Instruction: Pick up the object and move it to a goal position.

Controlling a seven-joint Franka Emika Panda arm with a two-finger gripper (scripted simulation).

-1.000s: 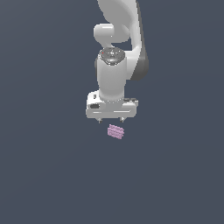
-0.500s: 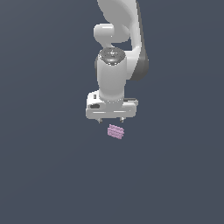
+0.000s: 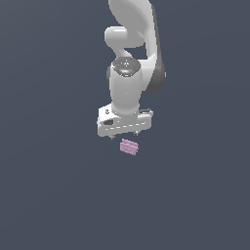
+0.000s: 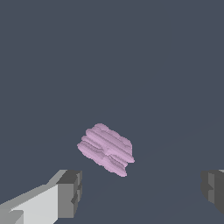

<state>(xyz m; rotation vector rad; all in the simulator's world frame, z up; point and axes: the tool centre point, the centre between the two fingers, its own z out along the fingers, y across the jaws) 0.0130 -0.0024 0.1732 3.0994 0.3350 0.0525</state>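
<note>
Gripper (image 3: 125, 135) jaws spread wide, holding and touching nothing. Pink ribbed block (image 4: 106, 149) lies on the dark surface just below them, between the fingers (image 4: 69, 194), lying skewed.

A plain dark grey floor (image 3: 53, 195) spreads out on every side, with open room all around. The only obstacle is a small pink-lilac ribbed block (image 3: 129, 147), lying alone just below the white gripper (image 3: 124, 135). In the wrist view the jaws stand wide apart, wider than the block (image 4: 106, 149), clear of it.
</note>
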